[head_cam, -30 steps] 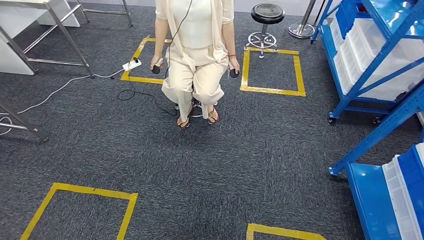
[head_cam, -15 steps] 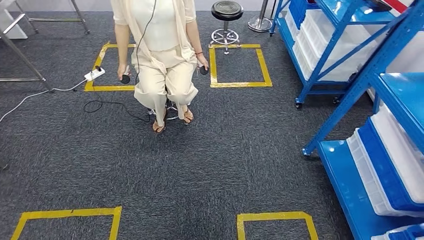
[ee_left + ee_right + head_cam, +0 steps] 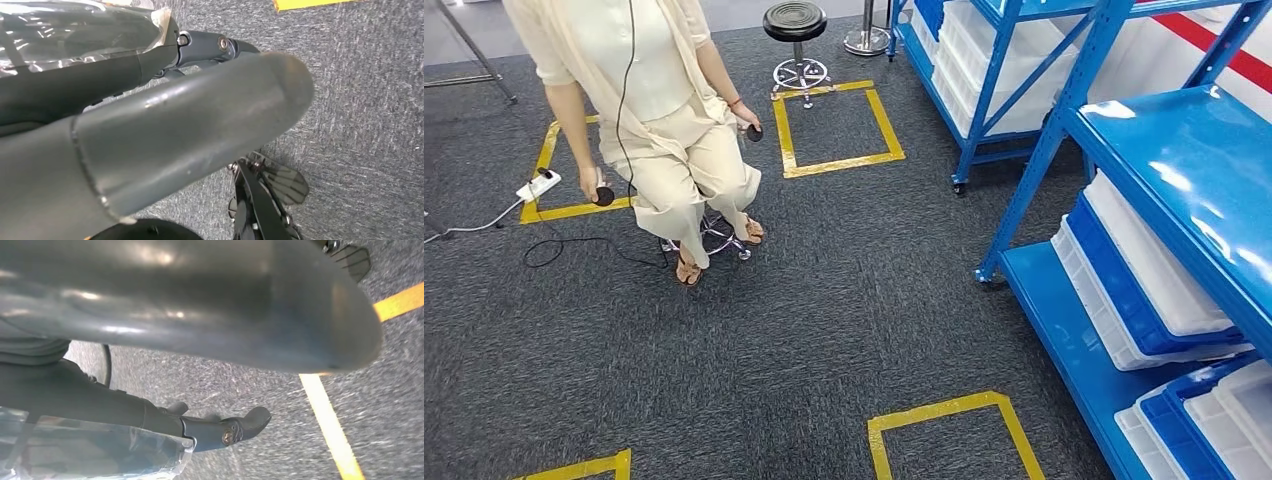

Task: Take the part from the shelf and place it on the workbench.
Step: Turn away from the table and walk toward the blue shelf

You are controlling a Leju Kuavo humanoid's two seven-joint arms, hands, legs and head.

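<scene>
I see the blue shelf [image 3: 1166, 180] along my right, white and blue bins [image 3: 1144, 280] on its lower levels; which holds the part I cannot tell. Open carpet [image 3: 824, 300] lies ahead between the shelf's post and a seated person [image 3: 659, 120]. My left hand [image 3: 165, 140] and right hand [image 3: 200, 315] hang over the floor, fingers apart, holding nothing.

Glossy blue metal shelf [image 3: 1169, 135] — rough grey carpet [image 3: 804, 300] — translucent plastic bins [image 3: 1159, 270]
</scene>
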